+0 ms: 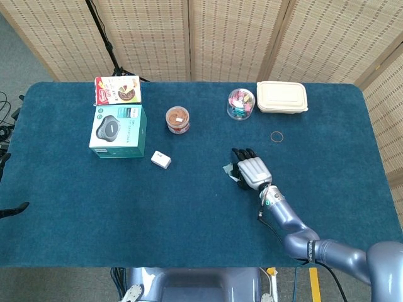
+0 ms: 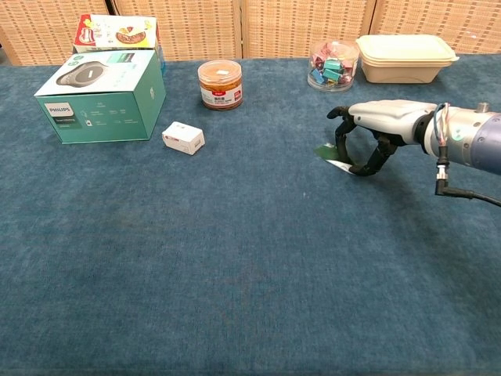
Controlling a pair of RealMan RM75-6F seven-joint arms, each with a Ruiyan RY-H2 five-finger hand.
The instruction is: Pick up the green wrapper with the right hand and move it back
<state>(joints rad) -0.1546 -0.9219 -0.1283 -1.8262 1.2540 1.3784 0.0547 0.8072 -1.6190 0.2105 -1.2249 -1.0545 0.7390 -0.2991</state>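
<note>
The green wrapper lies flat on the blue table, right of centre. My right hand arches low over it, palm down. Its fingers curl down onto the wrapper's far side and the thumb reaches its near white edge, with a gap still showing between them. The wrapper stays on the cloth, mostly hidden under the hand in the head view. My left hand's fingers show at the left edge of the head view.
A jar of coloured clips and a beige lidded box stand behind the hand, with a rubber band to the right. An orange-lidded jar, a small white box and a teal carton sit to the left.
</note>
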